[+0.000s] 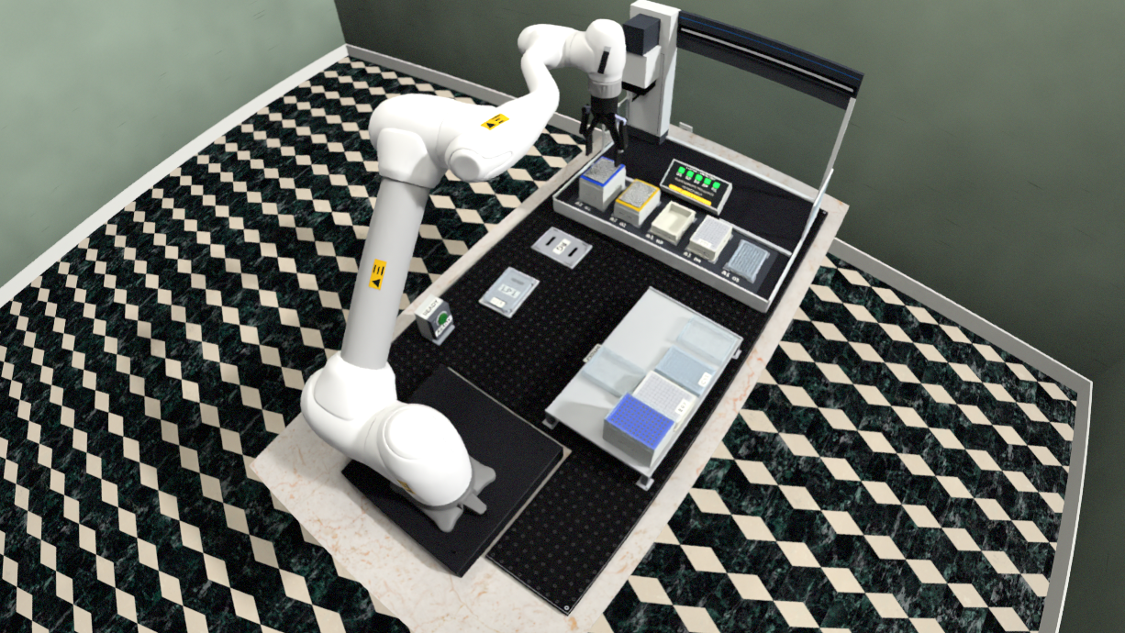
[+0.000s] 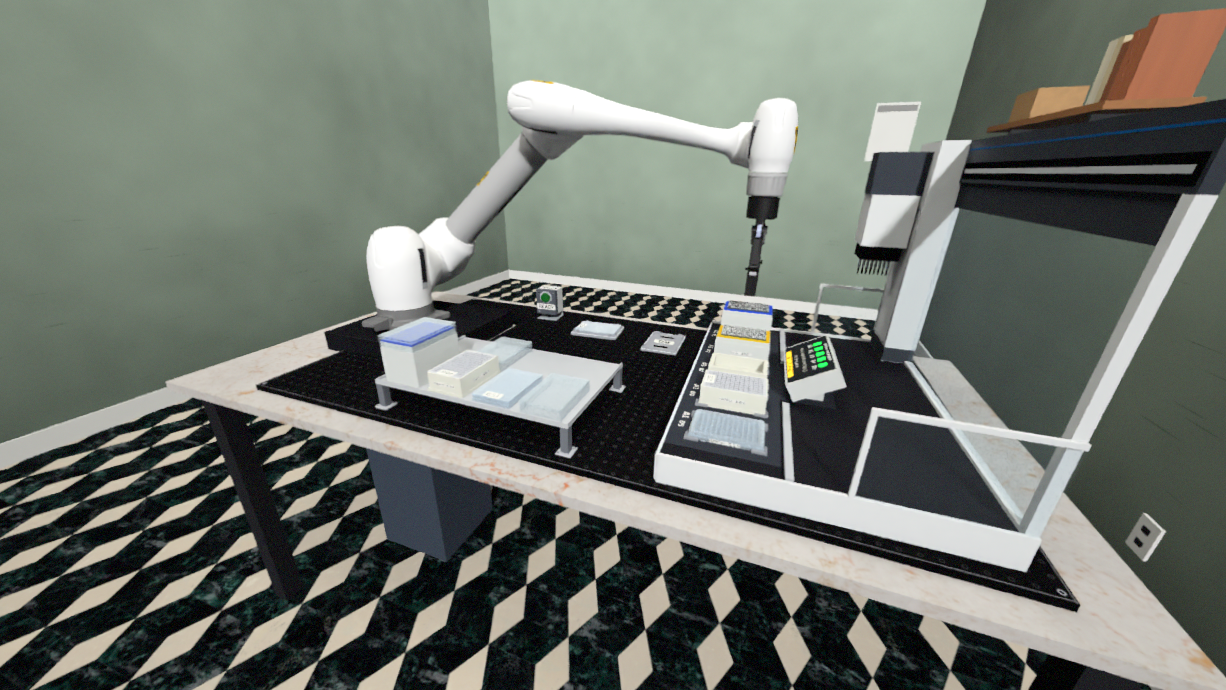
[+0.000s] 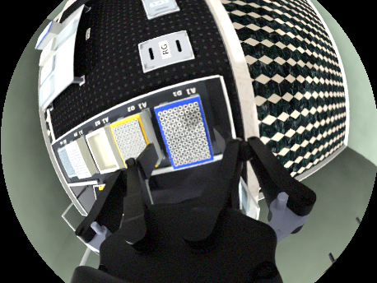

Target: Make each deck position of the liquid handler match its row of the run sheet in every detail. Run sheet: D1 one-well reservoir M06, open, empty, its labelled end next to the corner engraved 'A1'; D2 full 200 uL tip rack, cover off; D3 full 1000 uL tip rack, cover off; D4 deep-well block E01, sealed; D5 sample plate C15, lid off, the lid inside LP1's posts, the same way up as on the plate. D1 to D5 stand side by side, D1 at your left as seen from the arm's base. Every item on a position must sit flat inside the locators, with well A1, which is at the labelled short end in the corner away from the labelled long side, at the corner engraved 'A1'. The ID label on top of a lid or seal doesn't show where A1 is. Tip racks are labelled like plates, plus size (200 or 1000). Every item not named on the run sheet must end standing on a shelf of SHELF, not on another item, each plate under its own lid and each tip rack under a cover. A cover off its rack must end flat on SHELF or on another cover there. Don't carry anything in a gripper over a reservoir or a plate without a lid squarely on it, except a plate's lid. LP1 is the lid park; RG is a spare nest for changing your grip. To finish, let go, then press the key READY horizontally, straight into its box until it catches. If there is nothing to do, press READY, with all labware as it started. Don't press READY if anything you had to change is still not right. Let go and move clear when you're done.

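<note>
My gripper hangs open and empty above the far left end of the liquid handler deck, over the blue-rimmed tip rack. In the wrist view the fingers frame that rack from above, well apart from it. To its right stand a yellow-rimmed tip rack, an open white reservoir, a white deep-well block and a clear sample plate. The lid park LP1 carries a flat clear lid. The spare nest RG is bare. The READY key box stands near the arm's base.
SHELF holds a blue-covered tip rack, a white plate, two lidded plates and a clear cover. The handler's pipetting head and gantry stand just behind my gripper. A status panel sits behind the deck row.
</note>
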Robot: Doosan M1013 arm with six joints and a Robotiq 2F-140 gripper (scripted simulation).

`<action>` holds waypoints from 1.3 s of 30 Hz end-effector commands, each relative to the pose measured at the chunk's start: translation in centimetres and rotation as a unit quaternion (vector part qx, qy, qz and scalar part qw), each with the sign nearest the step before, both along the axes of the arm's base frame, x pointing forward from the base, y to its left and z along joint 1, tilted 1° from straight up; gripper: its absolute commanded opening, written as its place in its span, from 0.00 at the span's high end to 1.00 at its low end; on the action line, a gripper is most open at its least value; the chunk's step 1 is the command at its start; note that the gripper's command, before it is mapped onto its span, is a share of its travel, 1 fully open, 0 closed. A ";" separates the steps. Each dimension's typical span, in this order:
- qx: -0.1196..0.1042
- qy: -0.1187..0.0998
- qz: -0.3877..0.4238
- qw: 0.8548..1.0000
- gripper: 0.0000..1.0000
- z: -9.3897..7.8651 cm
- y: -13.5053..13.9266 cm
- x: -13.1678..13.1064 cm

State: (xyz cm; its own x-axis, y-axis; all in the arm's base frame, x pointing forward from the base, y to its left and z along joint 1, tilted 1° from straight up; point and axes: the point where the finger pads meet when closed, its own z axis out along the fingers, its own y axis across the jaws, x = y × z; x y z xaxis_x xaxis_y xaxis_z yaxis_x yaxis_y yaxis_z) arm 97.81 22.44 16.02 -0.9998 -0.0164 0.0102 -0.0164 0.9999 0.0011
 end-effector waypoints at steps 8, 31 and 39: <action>0.000 -0.001 0.000 1.000 0.34 -1.2 0.0 0.0; 0.000 -0.001 0.000 1.000 0.34 -4.7 0.0 0.0; 0.000 -0.001 0.000 1.000 0.34 -5.7 0.0 0.0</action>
